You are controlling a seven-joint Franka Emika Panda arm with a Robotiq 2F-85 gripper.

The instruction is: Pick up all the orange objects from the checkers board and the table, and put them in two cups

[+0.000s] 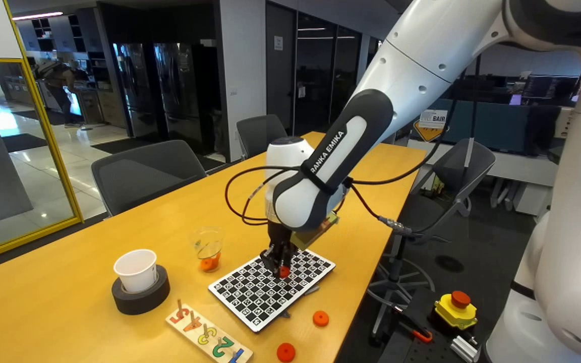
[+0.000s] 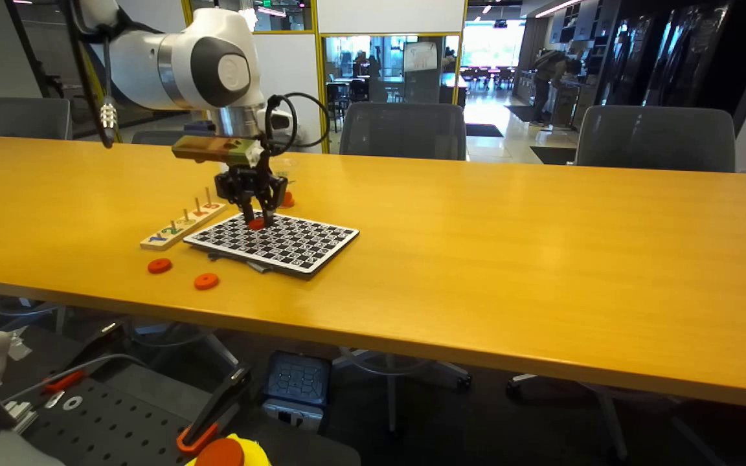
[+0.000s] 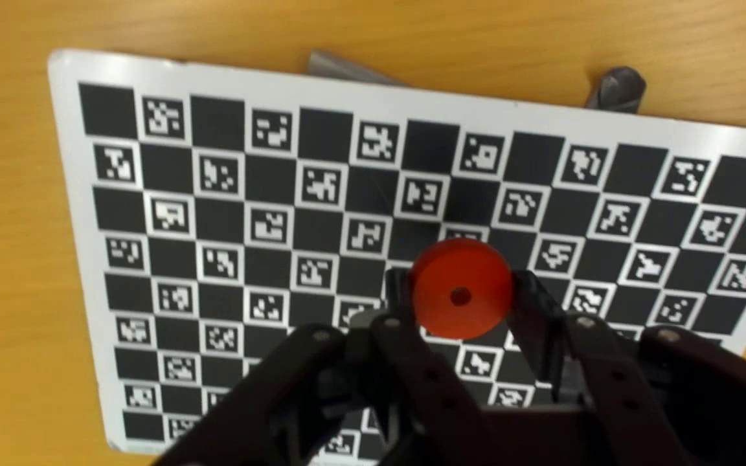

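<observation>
My gripper [image 3: 461, 290] is shut on an orange object [image 3: 454, 320], a round piece with a centre hole, one finger at each side. It is right over the checkers board [image 3: 114, 65]; whether the piece touches the board I cannot tell. Two more orange objects, a near one [image 1: 286, 352] and another [image 1: 321, 318], lie flat on the table [image 1: 83, 312] beside the board. The clear cup [image 1: 208, 242] contains orange objects [image 1: 210, 262]. In an exterior view the white cup [image 1: 135, 272] stands in a dark grey ring [image 1: 141, 300]; its bottom inside is hidden.
A wooden number strip [image 1: 210, 335] with upright pegs lies between the ring and the table's near side. Dark grey bits, a flat one [image 3: 347, 68] and a rounded one [image 3: 616, 90], stick out from under the board's edge. Black cables [image 1: 235, 196] loop beside the wrist.
</observation>
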